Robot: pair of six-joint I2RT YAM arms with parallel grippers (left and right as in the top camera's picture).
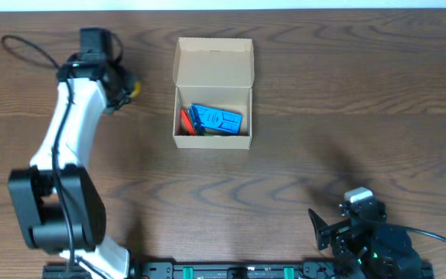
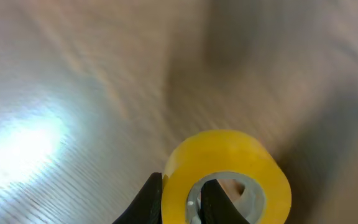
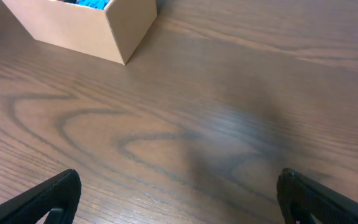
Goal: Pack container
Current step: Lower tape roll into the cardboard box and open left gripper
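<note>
Our left fingers (image 2: 146,202) clamp a yellow tape roll (image 2: 229,162), its lower edge cut off, while our right fingers (image 3: 42,199), barely in view, stand apart over the tabletop (image 3: 229,93)

Open tan cardboard container (image 1: 212,138), flap lid raised, mid-table.

Overhead: bright, even light; surface (image 1: 324,116) sharp throughout, faint soft shadow at near right. Left wrist: wood grain smeared by blur, white glare patch at left; yellow tape roll (image 2: 229,155) comparatively crisp. Right wrist: sharp, dim broad shadow mid-frame.
</note>
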